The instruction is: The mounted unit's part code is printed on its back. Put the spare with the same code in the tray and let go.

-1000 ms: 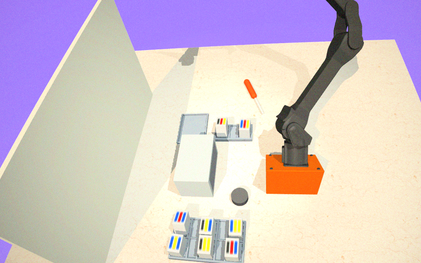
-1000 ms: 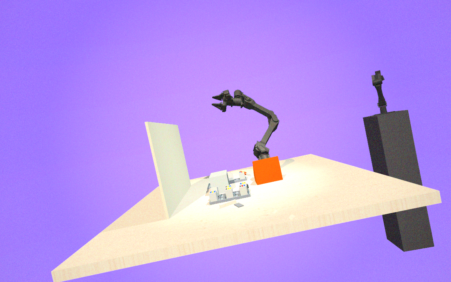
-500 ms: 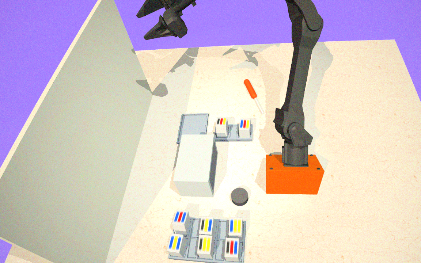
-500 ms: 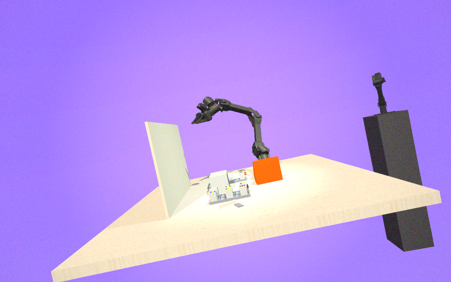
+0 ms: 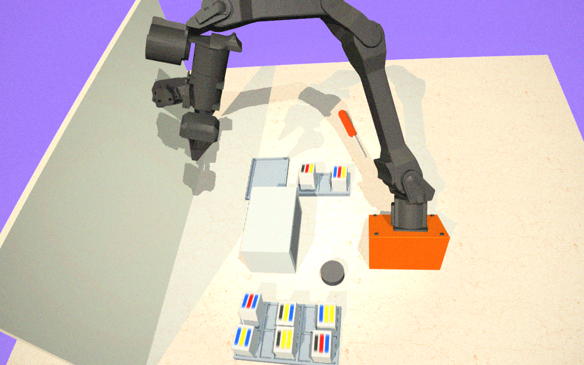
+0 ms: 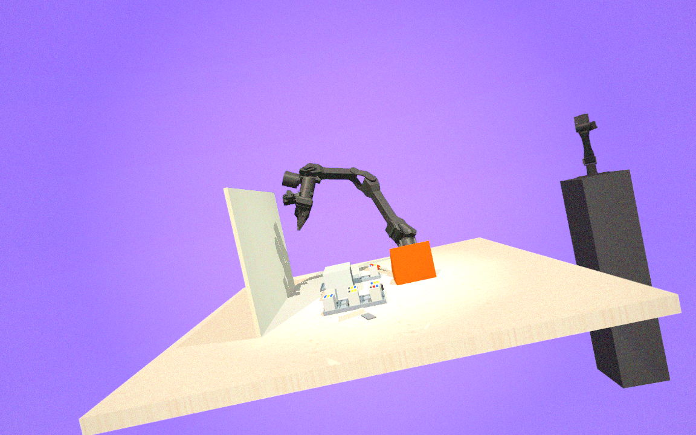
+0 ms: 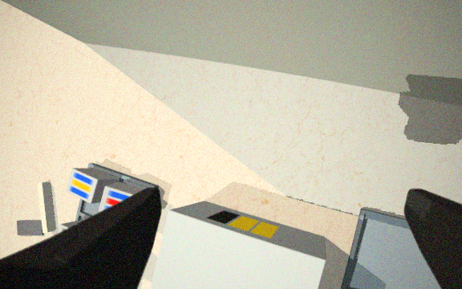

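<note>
The mounted unit (image 5: pixel 269 229) (image 6: pixel 338 275) (image 7: pixel 231 257) is a white box in the middle of the table. In the wrist view its grey back face shows the code: a black patch (image 7: pixel 223 217), then two yellow patches (image 7: pixel 254 226). The blue-grey tray (image 5: pixel 269 172) (image 7: pixel 383 257) lies empty at the unit's far end. A rack (image 5: pixel 303 324) of several striped spares stands at the front; its middle column holds spares (image 5: pixel 286 311) (image 5: pixel 283 338) with black and yellow stripes. My gripper (image 5: pixel 196 154) (image 6: pixel 301 226) (image 7: pixel 283 201) is open and empty, high above the gap between the wall and the unit.
A tall grey wall panel (image 5: pixel 80 204) (image 6: pixel 255 254) (image 7: pixel 255 32) stands left of the unit. A small rack beside the tray holds two spares (image 5: pixel 306 174) (image 5: pixel 339 176). An orange screwdriver (image 5: pixel 346 122), a dark puck (image 5: pixel 332 272), the orange arm base (image 5: pixel 405 249) and a dark camera pillar (image 6: pixel 610 270) are around.
</note>
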You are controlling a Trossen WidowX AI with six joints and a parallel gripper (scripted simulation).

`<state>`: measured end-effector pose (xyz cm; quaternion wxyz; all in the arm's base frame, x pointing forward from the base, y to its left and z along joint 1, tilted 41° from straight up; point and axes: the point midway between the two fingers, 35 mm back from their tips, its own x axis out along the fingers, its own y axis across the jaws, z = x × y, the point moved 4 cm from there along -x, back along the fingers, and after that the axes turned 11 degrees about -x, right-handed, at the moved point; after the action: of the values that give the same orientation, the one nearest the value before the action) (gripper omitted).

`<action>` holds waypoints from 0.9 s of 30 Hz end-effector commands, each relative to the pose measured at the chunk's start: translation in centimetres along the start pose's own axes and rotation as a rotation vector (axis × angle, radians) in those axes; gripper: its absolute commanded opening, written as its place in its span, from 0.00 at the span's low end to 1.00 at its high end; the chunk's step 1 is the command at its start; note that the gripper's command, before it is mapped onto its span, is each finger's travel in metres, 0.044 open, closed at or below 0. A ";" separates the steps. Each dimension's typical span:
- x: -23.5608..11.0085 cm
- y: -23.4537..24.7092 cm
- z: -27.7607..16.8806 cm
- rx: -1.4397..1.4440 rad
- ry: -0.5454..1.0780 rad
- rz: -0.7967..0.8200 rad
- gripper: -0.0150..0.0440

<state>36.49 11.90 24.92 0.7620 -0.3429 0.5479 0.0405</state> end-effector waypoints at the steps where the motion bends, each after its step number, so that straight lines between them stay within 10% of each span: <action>1: 5.8 3.8 -0.9 0.135 0.315 -0.116 1.00; 27: 7.9 5.3 -1.5 0.172 0.426 -0.199 1.00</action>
<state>36.15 12.60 15.28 0.6557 -0.3304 0.6618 -0.1513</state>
